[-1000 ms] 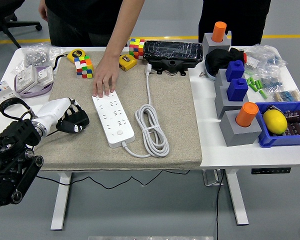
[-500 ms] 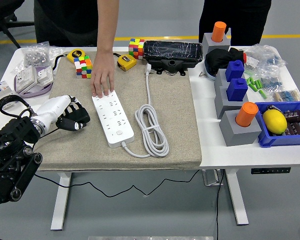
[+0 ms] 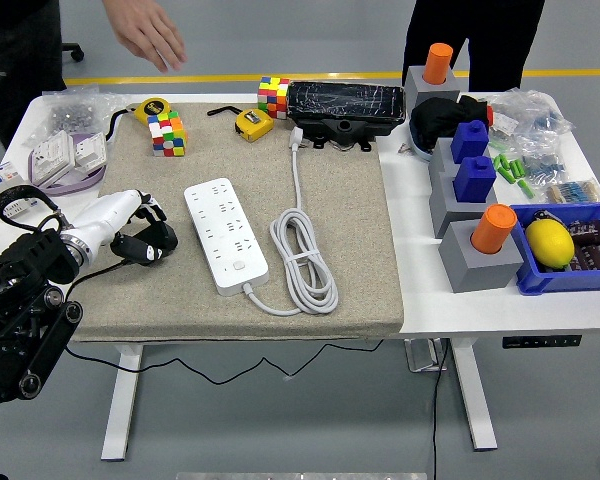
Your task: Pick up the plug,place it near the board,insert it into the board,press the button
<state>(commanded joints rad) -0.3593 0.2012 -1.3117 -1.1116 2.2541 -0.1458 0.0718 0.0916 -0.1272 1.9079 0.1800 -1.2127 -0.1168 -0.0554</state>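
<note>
Head view: left hand (image 3: 145, 235) at the frame's left, fingers curled around a black plug (image 3: 152, 243).
It sat on the beige mat (image 3: 350, 230), just left of the white board (image 3: 227, 235) at centre. The board's coiled cord (image 3: 304, 258) lay to its right. A person's hand (image 3: 148, 33) hung open at upper left, clear of the table.

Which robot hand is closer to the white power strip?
Left. The left hand sits on the mat just left of the power strip, not touching it. The right hand isn't in view.
</note>
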